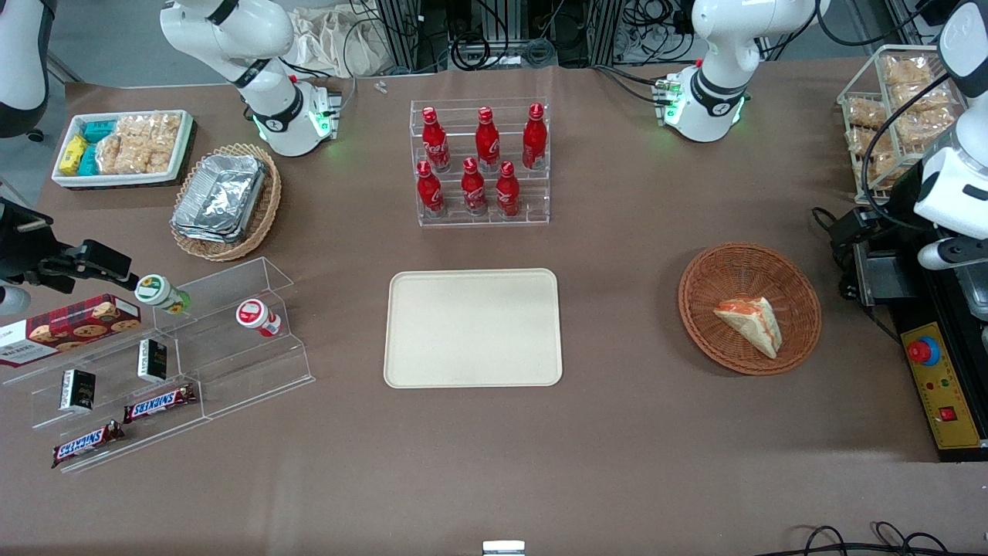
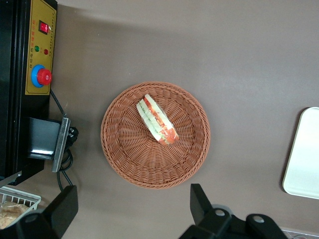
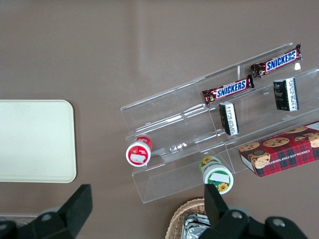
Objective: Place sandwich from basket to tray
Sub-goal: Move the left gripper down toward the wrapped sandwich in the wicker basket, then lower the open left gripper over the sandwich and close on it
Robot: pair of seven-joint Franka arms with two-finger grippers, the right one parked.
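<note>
Sandwich [image 2: 157,120] in basket [image 2: 124,159]; open fingers [image 2: 199,201] partly cropped

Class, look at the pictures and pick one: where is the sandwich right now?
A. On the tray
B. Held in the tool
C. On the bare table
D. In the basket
D: the sandwich lies in the basket, the tray carries nothing, and the tool hangs open above the table beside the basket, holding nothing.
</note>
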